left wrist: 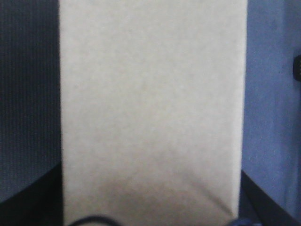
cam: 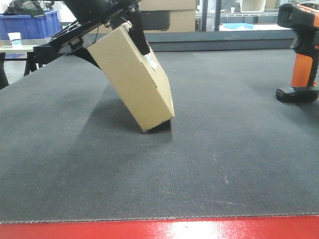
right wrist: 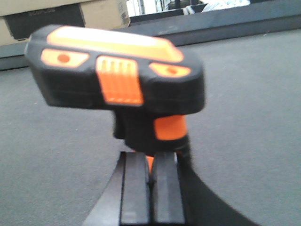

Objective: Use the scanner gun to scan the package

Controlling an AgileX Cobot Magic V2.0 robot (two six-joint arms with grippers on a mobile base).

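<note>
Dark matted surface (cam: pixel 224 164), stores behind. The left hand (cam: pixel 112 36) clamped the package (cam: pixel 132 74), which was tilted with its lower corner on the surface. The scanner gun (cam: pixel 301 55) stood upright well to its right, directly ahead of the right hand (right wrist: pixel 150 165), whose fingers were drawn together, apparently empty.

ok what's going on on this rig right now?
The left pincer is clamped on the upper end of the package, a tan cardboard box. It holds the box tilted, with the lowest corner down at the dark mat. The scanner gun stands on its foot off to the side, not lifted. The right pincer sits low in front of the gun's orange handle, fingers together and not visibly gripping it. The scan looks not yet begun.
</note>
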